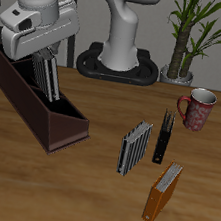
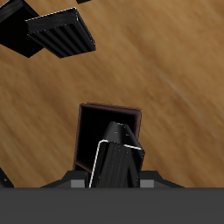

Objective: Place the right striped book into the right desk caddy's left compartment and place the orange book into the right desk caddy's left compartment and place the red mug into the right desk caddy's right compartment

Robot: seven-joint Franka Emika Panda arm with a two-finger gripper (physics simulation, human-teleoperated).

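My gripper hangs over the right desk caddy, a long dark maroon box, and is shut on the right striped book. That book hangs upright above the caddy's longer section, the one with the slanted low end. In the wrist view the book's top edge shows between my fingers, with the caddy's dark inside around it. The orange book stands near the table's front edge. The red mug stands farther back, handle towards the caddy side.
A second striped book stands at mid-table beside a slim black book. A potted plant stands at the back next to the robot's base.
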